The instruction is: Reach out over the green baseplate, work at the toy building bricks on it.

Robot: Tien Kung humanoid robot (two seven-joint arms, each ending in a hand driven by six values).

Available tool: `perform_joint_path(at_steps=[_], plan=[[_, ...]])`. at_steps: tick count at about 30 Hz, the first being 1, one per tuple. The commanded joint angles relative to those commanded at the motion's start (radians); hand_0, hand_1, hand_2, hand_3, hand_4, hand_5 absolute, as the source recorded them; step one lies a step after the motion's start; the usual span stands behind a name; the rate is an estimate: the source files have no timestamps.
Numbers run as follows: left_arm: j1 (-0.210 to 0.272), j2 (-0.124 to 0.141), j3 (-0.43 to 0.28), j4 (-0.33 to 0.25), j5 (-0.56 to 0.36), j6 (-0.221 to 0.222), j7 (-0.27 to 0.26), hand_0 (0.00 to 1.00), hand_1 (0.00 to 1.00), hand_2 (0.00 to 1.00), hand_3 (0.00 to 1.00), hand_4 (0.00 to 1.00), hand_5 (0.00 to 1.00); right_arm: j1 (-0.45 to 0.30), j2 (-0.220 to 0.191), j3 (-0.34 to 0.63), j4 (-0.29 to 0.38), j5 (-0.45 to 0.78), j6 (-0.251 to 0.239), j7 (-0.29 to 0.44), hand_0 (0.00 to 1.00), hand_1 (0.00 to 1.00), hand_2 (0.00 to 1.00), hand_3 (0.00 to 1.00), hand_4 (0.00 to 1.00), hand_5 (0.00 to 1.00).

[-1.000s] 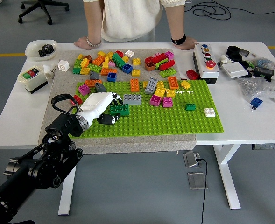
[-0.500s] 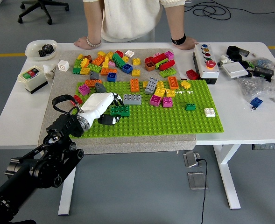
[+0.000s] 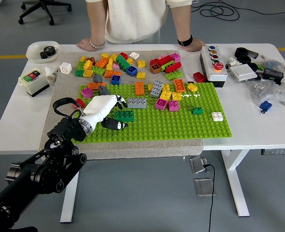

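Over the left part of the green baseplate on the worktop, the left hand hovers with fingers loosely spread, holding nothing; a dark green brick sits just beside its fingertips. A person's hands rest on the far edge.

White table on a grey floor, lab setting.

The table stands on white legs with a foot plate below and a black cable trailing down to the floor. A yellow line runs across the floor behind the table. At top left is the black base of an office chair; at top right, loose black cables lie on the floor. Light is even, with soft shadows.
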Motion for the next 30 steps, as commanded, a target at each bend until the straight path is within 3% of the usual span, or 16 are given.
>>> perform_joint_path(at_steps=[11, 23, 30], plan=[[-0.008, 0.0, 0.002, 0.002, -0.01, 0.008, 0.005, 0.704, 0.657, 0.599, 0.618, 0.954, 0.214, 0.001, 0.0, -0.006, 0.0, 0.002, 0.009, 0.002, 0.741, 0.645, 0.684, 0.635, 0.815, 0.512], [-0.014, 0.0, 0.013, 0.038, -0.032, 0.069, 0.003, 0.705, 0.654, 0.604, 0.63, 0.97, 0.232, 0.0, 0.0, -0.011, 0.0, 0.0, 0.012, 0.001, 0.741, 0.645, 0.683, 0.63, 0.813, 0.514], [-0.018, 0.0, 0.017, 0.05, -0.044, 0.077, 0.006, 0.706, 0.655, 0.606, 0.636, 0.987, 0.252, 0.0, 0.001, -0.012, 0.0, -0.001, 0.013, 0.001, 0.74, 0.644, 0.682, 0.628, 0.811, 0.513]])
